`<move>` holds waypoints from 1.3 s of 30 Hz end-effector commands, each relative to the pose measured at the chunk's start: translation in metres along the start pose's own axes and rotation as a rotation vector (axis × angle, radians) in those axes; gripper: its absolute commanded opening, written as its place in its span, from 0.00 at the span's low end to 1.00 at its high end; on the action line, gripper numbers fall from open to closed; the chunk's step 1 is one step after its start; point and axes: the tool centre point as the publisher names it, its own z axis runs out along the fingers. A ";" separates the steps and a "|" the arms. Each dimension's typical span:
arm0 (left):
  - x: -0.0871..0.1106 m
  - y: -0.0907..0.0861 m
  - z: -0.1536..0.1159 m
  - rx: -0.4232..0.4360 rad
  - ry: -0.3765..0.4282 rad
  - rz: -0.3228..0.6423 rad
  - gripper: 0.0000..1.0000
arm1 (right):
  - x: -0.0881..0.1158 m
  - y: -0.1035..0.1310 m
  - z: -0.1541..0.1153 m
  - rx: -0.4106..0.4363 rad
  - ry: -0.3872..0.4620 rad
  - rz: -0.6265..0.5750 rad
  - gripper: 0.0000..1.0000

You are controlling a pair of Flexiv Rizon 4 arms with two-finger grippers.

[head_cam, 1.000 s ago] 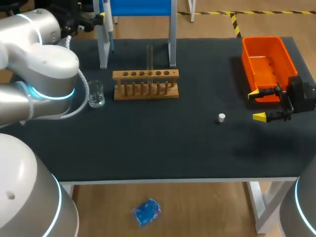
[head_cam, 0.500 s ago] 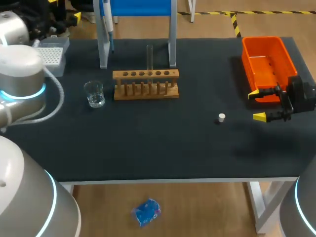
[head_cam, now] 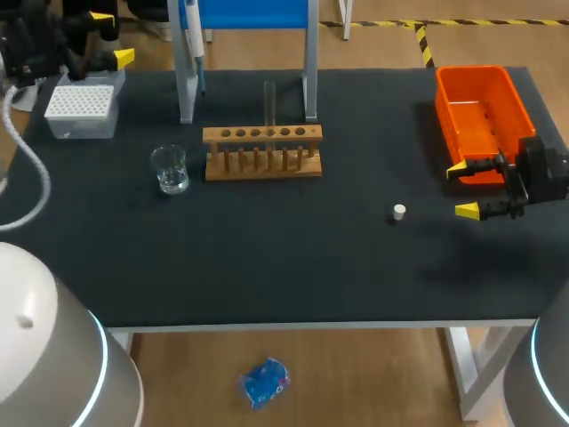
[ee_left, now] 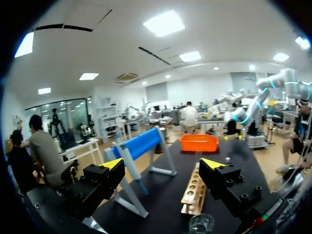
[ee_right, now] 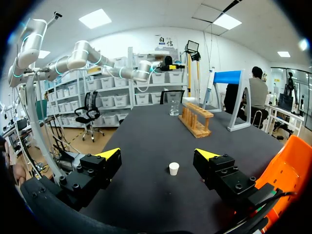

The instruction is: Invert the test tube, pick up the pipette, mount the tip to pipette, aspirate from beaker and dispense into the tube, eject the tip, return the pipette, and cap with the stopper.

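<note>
A clear test tube stands upright in the wooden rack at the table's back middle. The pipette hangs on the blue-topped stand behind the rack. A glass beaker sits left of the rack, and a white tip box lies at the far left. The small white stopper rests on the mat at the right. My left gripper is open above the far left corner, beside the tip box. My right gripper is open, with the stopper on the mat ahead of it.
An orange bin stands at the back right, close behind my right gripper. In the left wrist view the rack and beaker lie ahead of my left gripper. The right wrist view shows the rack beyond my right gripper.
My left arm has swung away to the far left, uncovering the tip box; its gripper moved from the pipette stand toward the corner. The right arm has kept still.
</note>
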 end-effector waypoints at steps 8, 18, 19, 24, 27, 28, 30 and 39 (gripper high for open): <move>0.026 0.045 -0.003 -0.007 0.394 -0.054 1.00 | 0.000 0.000 0.000 0.001 -0.001 -0.001 1.00; 0.038 0.051 0.002 0.006 0.282 -0.058 1.00 | 0.000 0.000 0.000 0.001 -0.001 -0.001 1.00; 0.038 0.051 0.002 0.006 0.276 -0.055 1.00 | 0.000 0.000 0.000 0.001 -0.001 -0.001 1.00; 0.043 0.047 0.003 -0.007 0.227 -0.041 1.00 | 0.000 0.000 0.000 0.001 -0.001 -0.001 1.00; 0.043 0.043 0.002 -0.036 0.212 -0.030 1.00 | 0.000 0.000 0.000 0.001 -0.001 -0.001 1.00; 0.044 0.042 0.002 -0.056 0.208 -0.028 1.00 | 0.000 0.000 0.000 0.001 -0.001 -0.001 1.00; 0.044 0.038 0.003 -0.056 0.205 -0.019 1.00 | 0.000 0.000 0.000 0.001 -0.001 -0.001 1.00; 0.042 0.022 0.018 -0.145 0.181 0.018 1.00 | 0.000 0.000 0.000 0.001 -0.001 -0.001 1.00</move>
